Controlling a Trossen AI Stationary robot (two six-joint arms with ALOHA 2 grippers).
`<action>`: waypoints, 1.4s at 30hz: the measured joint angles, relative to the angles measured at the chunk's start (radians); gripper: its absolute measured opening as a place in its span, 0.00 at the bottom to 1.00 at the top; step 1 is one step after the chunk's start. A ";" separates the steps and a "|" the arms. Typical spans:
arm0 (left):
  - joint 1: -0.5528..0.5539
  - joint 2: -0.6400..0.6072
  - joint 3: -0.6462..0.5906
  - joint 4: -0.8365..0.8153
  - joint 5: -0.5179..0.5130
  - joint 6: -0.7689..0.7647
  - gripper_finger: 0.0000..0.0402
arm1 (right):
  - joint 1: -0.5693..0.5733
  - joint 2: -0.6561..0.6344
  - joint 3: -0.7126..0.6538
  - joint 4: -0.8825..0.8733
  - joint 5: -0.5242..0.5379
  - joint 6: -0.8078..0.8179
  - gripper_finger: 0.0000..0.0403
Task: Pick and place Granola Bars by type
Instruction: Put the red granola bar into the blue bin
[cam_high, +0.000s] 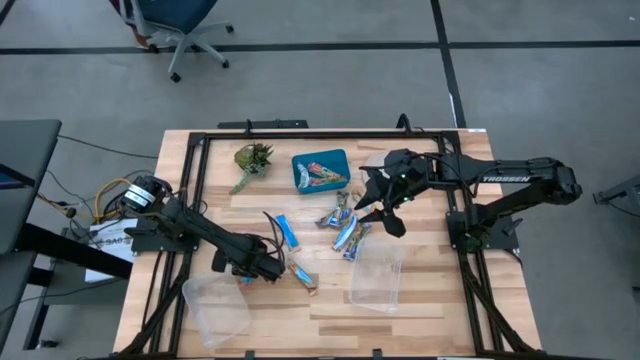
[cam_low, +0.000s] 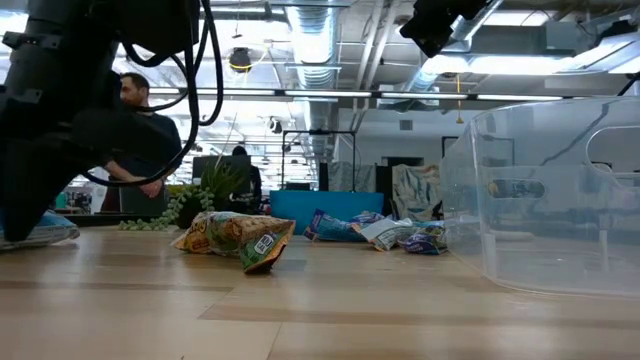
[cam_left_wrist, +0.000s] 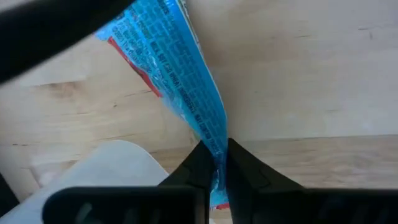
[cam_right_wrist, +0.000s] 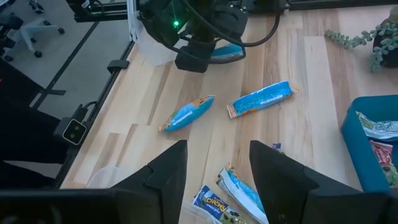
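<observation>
Left gripper (cam_left_wrist: 214, 163) is clamped on a blue bar (cam_left_wrist: 171, 59) by the left bin (cam_high: 215, 308), next drop it in; right gripper (cam_right_wrist: 214, 165) hangs open.

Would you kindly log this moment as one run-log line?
left gripper: shut on blue bar | right gripper: open, above bar pile

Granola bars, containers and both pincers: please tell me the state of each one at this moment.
Left pincer: shut on a blue bar, near the left clear container.
Right pincer: open, above the loose bars, holding nothing.
Two blue bars: lying flat on the table, apart.
Orange-green bar: lying on the table.
Blue bin: holds some bars.
Right clear container: nothing seen inside.
</observation>
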 joint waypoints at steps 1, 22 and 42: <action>0.000 0.000 0.002 0.002 -0.004 0.000 0.04 | -0.003 0.000 0.000 0.000 -0.001 0.000 0.41; 0.406 -0.127 0.373 -0.001 -0.488 0.681 0.04 | -0.145 0.000 0.014 0.038 0.310 0.144 0.41; 0.802 -0.046 0.417 0.307 -0.191 1.344 0.09 | -0.352 0.007 0.016 -0.100 0.372 0.318 0.41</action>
